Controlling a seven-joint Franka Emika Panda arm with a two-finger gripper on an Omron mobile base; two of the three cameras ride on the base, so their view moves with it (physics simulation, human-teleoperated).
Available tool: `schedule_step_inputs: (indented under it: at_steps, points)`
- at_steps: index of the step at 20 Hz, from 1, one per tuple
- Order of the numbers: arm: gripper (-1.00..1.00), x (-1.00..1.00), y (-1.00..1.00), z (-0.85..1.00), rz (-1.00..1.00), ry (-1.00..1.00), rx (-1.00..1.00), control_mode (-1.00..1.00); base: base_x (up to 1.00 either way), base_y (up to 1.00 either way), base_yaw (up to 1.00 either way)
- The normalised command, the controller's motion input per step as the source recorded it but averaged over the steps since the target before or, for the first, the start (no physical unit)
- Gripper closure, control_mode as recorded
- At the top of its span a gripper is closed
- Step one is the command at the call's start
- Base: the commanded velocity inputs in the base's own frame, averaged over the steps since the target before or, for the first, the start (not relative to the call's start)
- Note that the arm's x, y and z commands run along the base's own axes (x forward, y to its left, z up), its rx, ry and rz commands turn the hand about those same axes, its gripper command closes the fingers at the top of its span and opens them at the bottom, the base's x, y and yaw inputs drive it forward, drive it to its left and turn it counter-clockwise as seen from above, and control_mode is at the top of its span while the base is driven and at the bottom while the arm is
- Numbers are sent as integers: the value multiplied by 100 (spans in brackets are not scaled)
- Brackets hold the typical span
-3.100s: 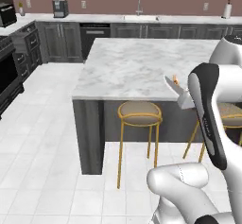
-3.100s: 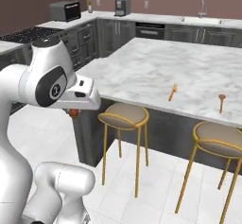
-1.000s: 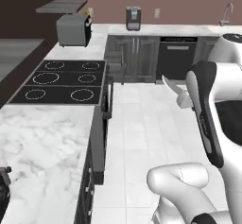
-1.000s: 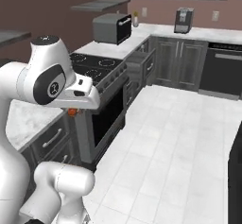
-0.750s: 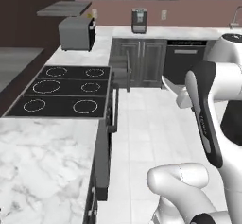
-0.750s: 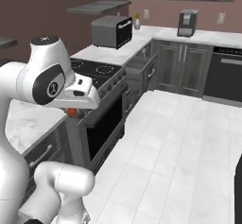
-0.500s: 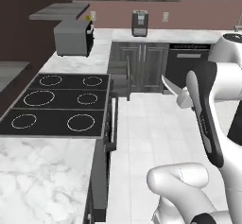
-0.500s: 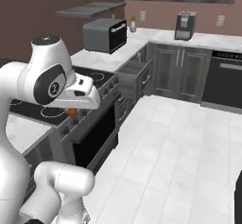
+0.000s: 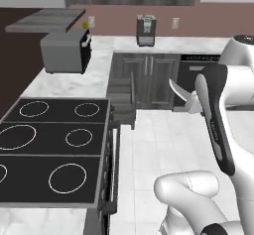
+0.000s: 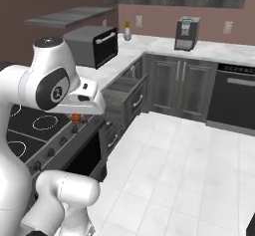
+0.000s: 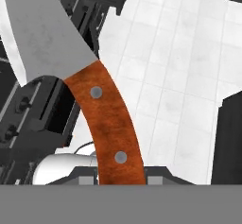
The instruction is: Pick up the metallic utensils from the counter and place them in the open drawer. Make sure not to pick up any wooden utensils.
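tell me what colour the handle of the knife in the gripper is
Orange-brown wood with two silver rivets; the knife handle shows best in the hand view, below a grey blade.

Two rear base cameras on one open drawer (image 9: 121, 100); hand camera floorward.

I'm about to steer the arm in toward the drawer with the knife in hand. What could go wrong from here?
1. The knife is gripped low on its handle, with the blade sticking far out, so it might pivot or slip in the grip.
2. The open drawer sits in the corner beside the stovetop, under the counter edge; the long blade could strike either on the way in.
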Motion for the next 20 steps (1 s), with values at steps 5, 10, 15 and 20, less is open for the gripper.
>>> schedule_step_inputs:
  at_steps: [5,10,15,20]
  points:
    - [100,0,0,0,0,0,0,100,100,-68,11]
    - [100,0,0,0,0,0,0,100,100,-35,39]
    - [100,0,0,0,0,0,0,100,100,-13,34]
    - [100,0,0,0,0,0,0,100,52,8,1]
